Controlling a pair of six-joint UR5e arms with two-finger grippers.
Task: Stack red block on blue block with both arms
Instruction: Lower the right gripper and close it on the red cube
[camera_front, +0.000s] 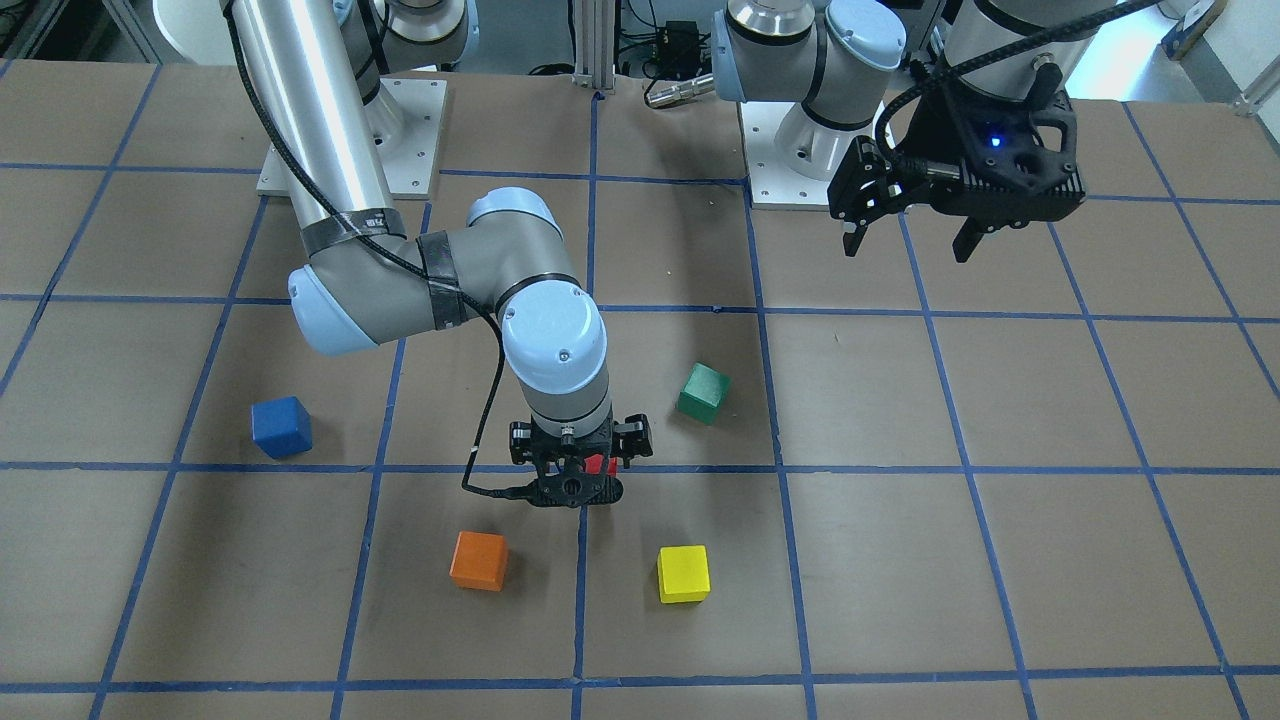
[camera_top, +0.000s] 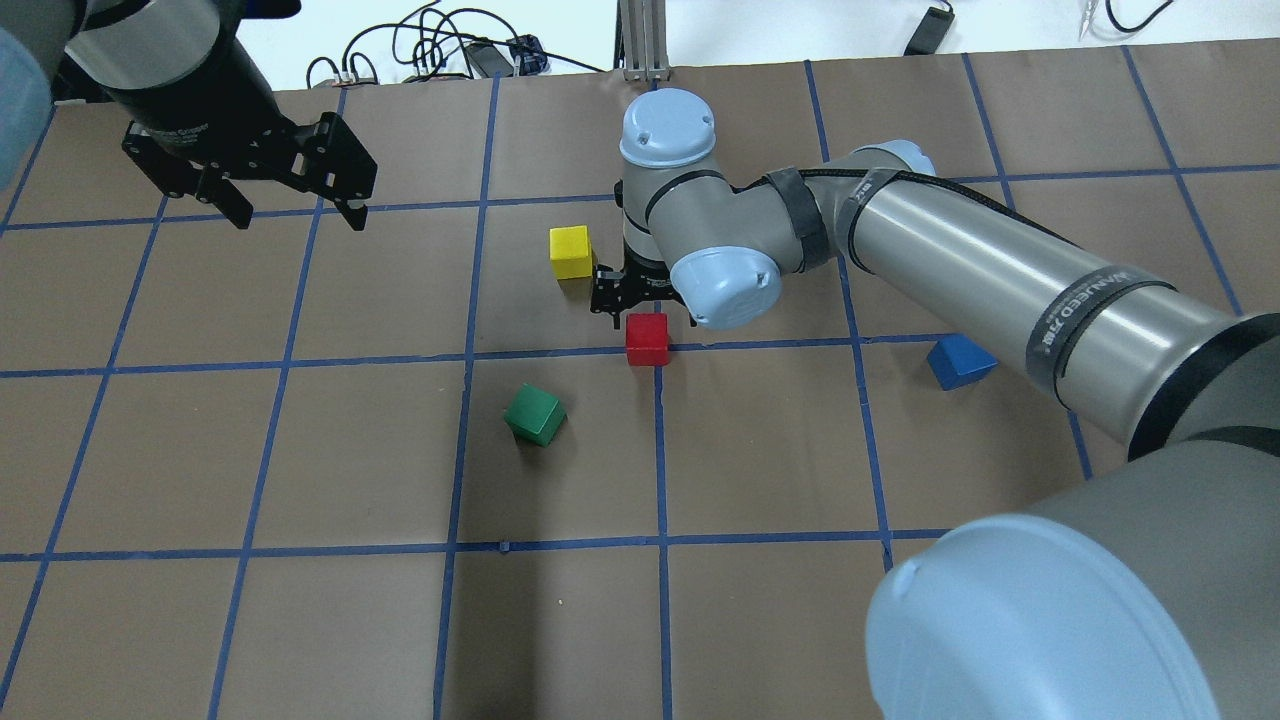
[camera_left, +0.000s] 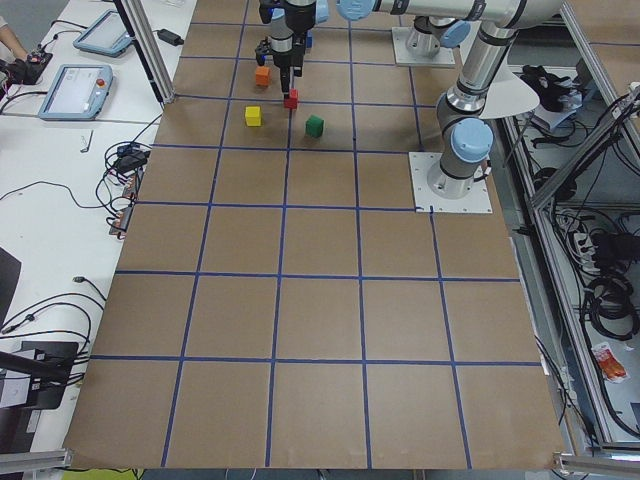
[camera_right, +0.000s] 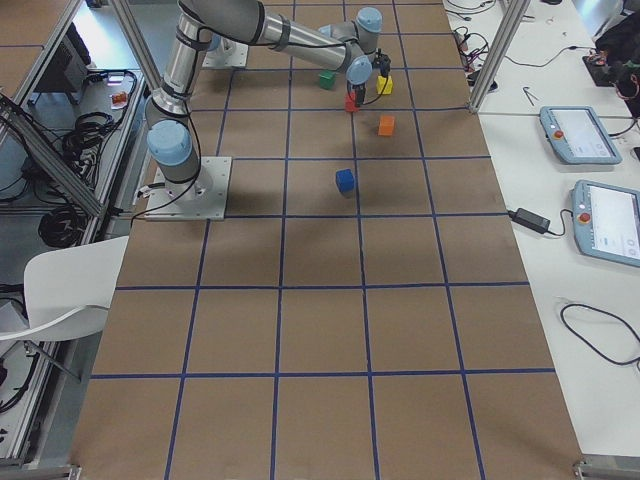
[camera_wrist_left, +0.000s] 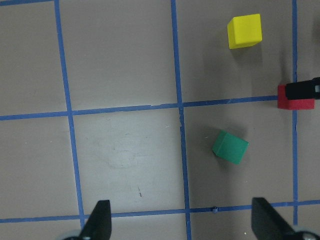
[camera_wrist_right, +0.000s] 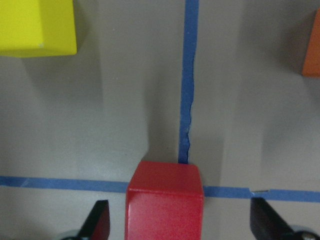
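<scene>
The red block (camera_wrist_right: 165, 200) is bracketed, low centre, by the spread right gripper (camera_wrist_right: 181, 225) (nothing gripped). The left gripper (camera_front: 908, 245) is parked, also spread, upper right.

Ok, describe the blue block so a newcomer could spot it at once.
On the brown table with its blue tape grid, find the right gripper, open around the red block near the middle. Go toward the robot's right, beyond the orange block: the blue block sits alone inside a grid square. It is the only blue cube on the table.
</scene>
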